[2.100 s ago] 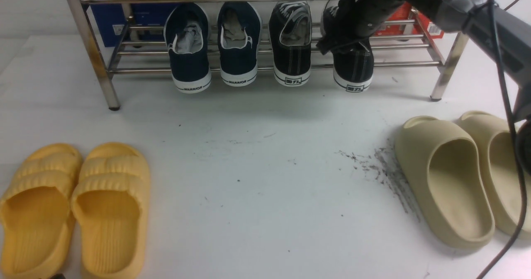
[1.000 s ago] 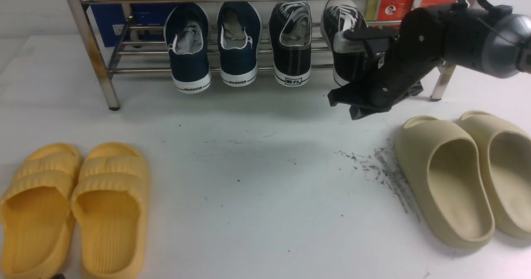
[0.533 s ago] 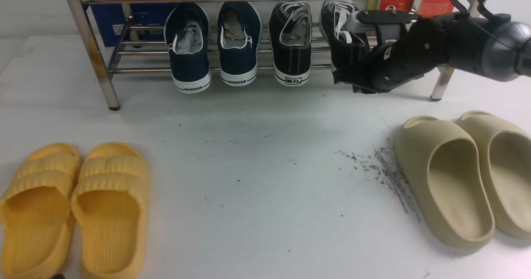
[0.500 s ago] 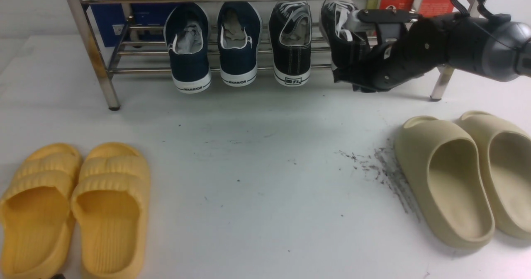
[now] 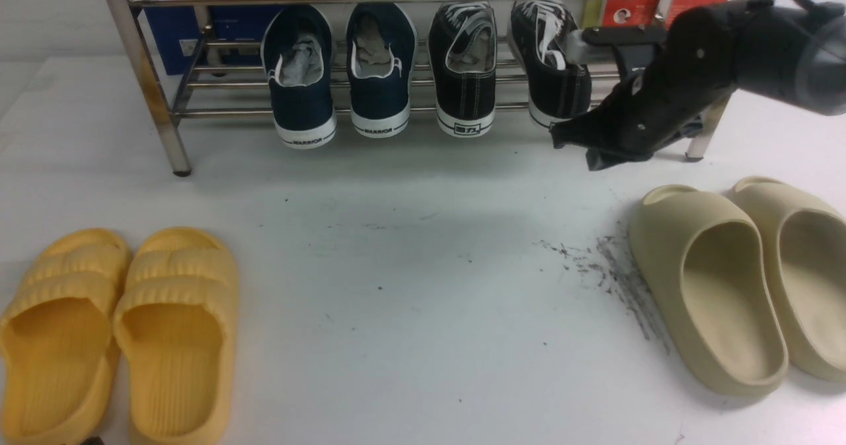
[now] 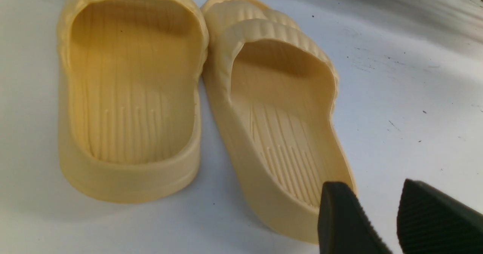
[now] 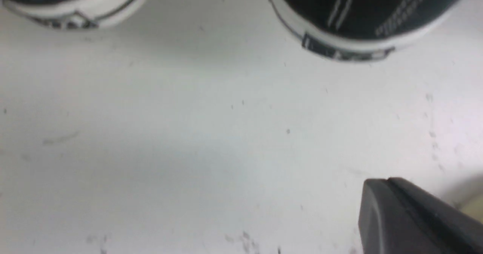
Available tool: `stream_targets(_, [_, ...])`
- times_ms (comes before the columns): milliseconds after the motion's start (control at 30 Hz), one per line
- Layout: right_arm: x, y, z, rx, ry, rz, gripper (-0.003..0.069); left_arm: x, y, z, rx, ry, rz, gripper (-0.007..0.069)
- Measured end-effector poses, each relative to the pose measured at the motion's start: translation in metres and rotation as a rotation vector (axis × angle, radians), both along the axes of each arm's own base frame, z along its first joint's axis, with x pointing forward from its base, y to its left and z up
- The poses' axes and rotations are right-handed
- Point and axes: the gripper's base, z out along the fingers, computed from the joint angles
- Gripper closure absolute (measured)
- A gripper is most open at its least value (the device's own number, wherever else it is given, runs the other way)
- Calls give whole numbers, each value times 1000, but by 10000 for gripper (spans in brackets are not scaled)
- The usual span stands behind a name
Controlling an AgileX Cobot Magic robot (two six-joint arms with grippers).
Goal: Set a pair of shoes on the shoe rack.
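Surface: white desk, scuffed with dark specks below the right tool.
Rack: shoe rack stands behind that tool.
Slides: beige pair near it; yellow pair just beside the left tool.

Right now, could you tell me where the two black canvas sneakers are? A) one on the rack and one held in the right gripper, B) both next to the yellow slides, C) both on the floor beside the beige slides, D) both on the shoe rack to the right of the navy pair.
D: both black canvas sneakers sit on the shoe rack, right of the navy pair.
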Motion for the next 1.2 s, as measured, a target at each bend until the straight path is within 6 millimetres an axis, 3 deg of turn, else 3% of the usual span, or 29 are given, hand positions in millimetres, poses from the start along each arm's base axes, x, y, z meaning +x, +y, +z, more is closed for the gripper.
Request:
stream_targets(67, [-13, -4, 21, -23, 17, 34, 629, 0, 0, 0, 0, 0, 0, 387])
stream_targets(133, [-38, -11, 57, -47, 26, 79, 629, 0, 0, 0, 0, 0, 0, 387])
stream_targets(167, [-40, -12, 60, -47, 24, 80, 629, 0, 0, 0, 0, 0, 0, 387])
stream_targets(267, [-91, -26, 107, -35, -18, 96, 629, 0, 0, 0, 0, 0, 0, 387])
stream_targets(333, [-108, -31, 117, -24, -35, 97, 629, 0, 0, 0, 0, 0, 0, 387])
stream_targets(367, [-132, -37, 125, -4, -52, 98, 629, 0, 0, 0, 0, 0, 0, 387])
stream_targets(567, [-200, -57, 130, 22, -72, 91, 629, 0, 0, 0, 0, 0, 0, 387])
stream_targets(767, [-256, -74, 135, 22, -57, 97, 622, 0, 0, 0, 0, 0, 0, 387])
stream_targets(1000, [-289, -86, 147, -3, -84, 99, 622, 0, 0, 0, 0, 0, 0, 387])
stream_targets(1200, [-299, -97, 128, 5, -227, 62, 659, 0, 0, 0, 0, 0, 0, 387])
